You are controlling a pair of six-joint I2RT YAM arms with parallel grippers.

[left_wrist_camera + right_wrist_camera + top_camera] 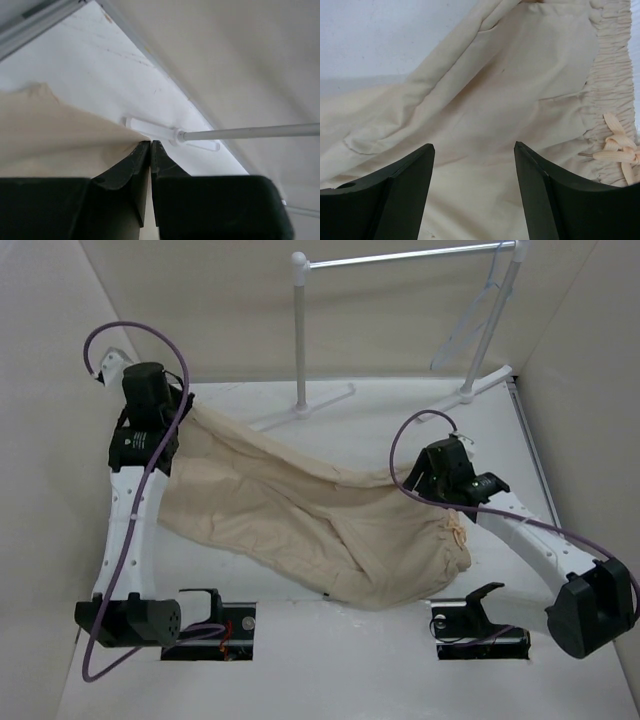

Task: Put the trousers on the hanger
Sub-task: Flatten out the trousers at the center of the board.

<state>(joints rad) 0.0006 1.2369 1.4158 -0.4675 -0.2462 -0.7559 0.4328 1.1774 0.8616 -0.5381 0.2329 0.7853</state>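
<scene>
Left fingers (127,167) clenched tight on a pinch of the trousers (310,520), upper left of the overhead frame: that looks like a leg end raised off the table (330,660), likely so it can be fed through. Right fingers (405,175) spread wide, nothing in them, hovering over the waistband by the drawstring (615,150) (cloth's right end). The hanger (462,320) hangs on the rack (400,258), top right, well apart.

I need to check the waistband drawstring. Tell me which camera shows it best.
Right wrist: the drawstring lies close and sharp on the waistband. Top external shows it only as a tiny knot. Left wrist shows none of it, just the trousers pinched in the left gripper.
</scene>
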